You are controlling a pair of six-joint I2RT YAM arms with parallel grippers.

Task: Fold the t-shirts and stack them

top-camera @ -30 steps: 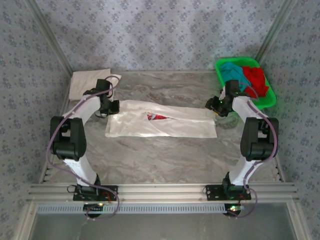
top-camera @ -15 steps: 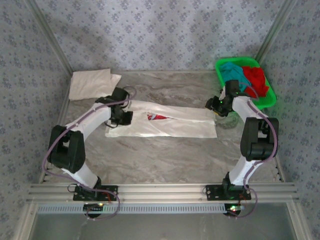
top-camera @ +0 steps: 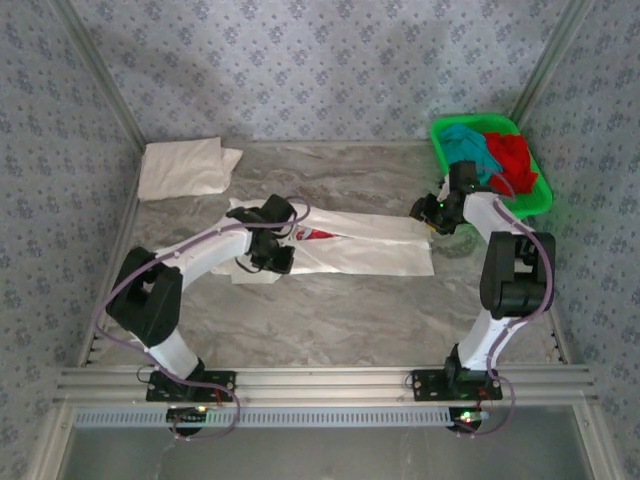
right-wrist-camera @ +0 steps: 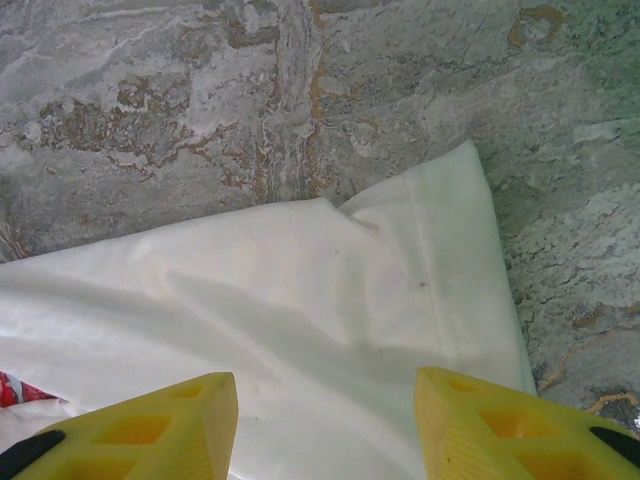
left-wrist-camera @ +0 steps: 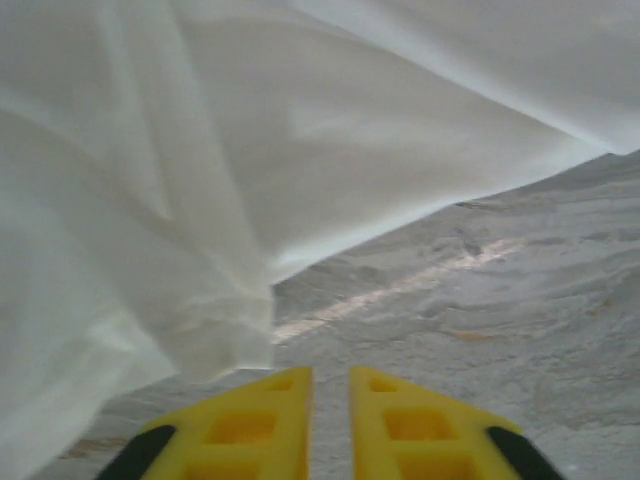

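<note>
Top view. The printed white t-shirt (top-camera: 370,255) lies flattened across the middle of the counter (top-camera: 330,320), its long axis running left to right, with a patch of red print (top-camera: 318,235) exposed near the centre. A plain white t-shirt (top-camera: 185,168) is seen folded at the far-left corner. A teal t-shirt (top-camera: 465,143) and a red t-shirt (top-camera: 512,155) are bunched together in the green basket (top-camera: 540,200) at the far-right corner. The left arm (top-camera: 205,255) is extended over the left part of the printed shirt; the right arm (top-camera: 500,225) is placed at the shirt's right end.

Left wrist view. The left fingers (left-wrist-camera: 250,425) are held only slightly parted — bare counter is visible through the narrow gap, and nothing is gripped. A draped fold of the white cloth (left-wrist-camera: 150,150) hangs just beyond and to the left of the tips.

Right wrist view. The right fingers (right-wrist-camera: 150,430) are spread wide over the hemmed corner of the printed shirt (right-wrist-camera: 300,290), which lies on the counter between them; no cloth is pinched. Whether the tips touch the fabric cannot be told.
</note>
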